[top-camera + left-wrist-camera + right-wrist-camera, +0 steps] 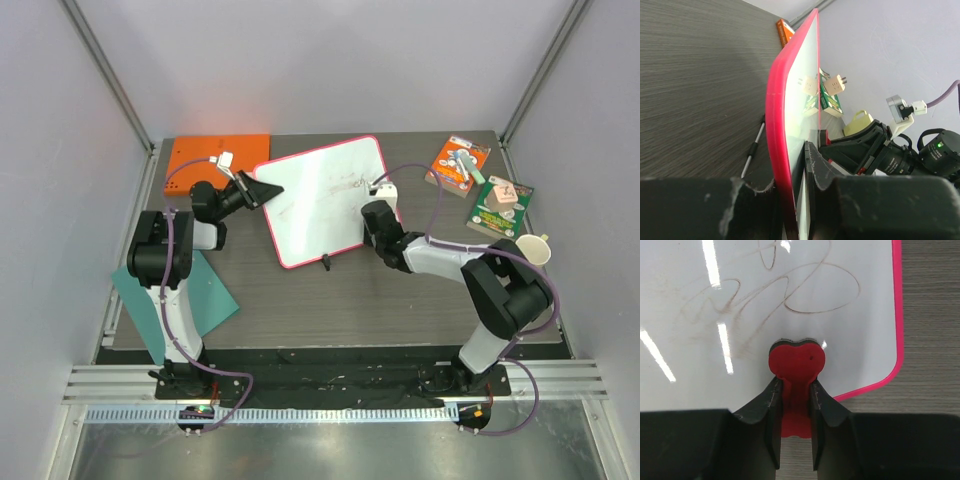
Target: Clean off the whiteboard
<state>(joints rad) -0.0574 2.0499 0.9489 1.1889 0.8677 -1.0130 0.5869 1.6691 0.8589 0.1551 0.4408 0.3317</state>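
The whiteboard (320, 205), white with a pink-red rim, lies at an angle in the middle of the table. Faint brown handwriting (790, 297) loops across it. My left gripper (266, 192) is shut on the board's left edge. In the left wrist view the pink rim of the whiteboard (776, 100) runs between the fingers of the left gripper (790, 187). My right gripper (377, 214) hovers over the board's right side. It is shut on a red heart-shaped eraser (796, 362), whose dark pad rests on the whiteboard (865, 340) near the rounded corner.
An orange board (215, 155) lies at the back left, and a teal sheet (190, 290) under the left arm. A black foot of the whiteboard's stand sticks out at its near edge. Two card packs (458, 163) (499, 207) and a cream cup (535, 248) stand at the right.
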